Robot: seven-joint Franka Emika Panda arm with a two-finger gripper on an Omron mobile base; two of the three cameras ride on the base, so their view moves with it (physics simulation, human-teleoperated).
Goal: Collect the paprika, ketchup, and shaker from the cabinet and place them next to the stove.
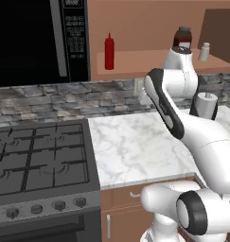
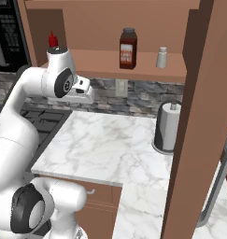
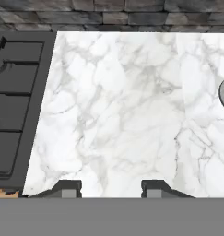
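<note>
empty pincer [image 3: 111, 188] open above marble counter [image 3: 122, 106], ketchup [image 1: 109, 52], paprika [image 2: 128, 48], shaker [image 2: 161, 58] on cabinet [image 2: 133, 67] shelf

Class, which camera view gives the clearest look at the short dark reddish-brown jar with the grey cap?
The right base view: the short dark reddish-brown jar with the grey cap stands whole and unobstructed on the brown wooden cabinet shelf. In the left base view the white arm hides most of it, leaving just its top. The hand view looks down on the marble counter instead.
</note>
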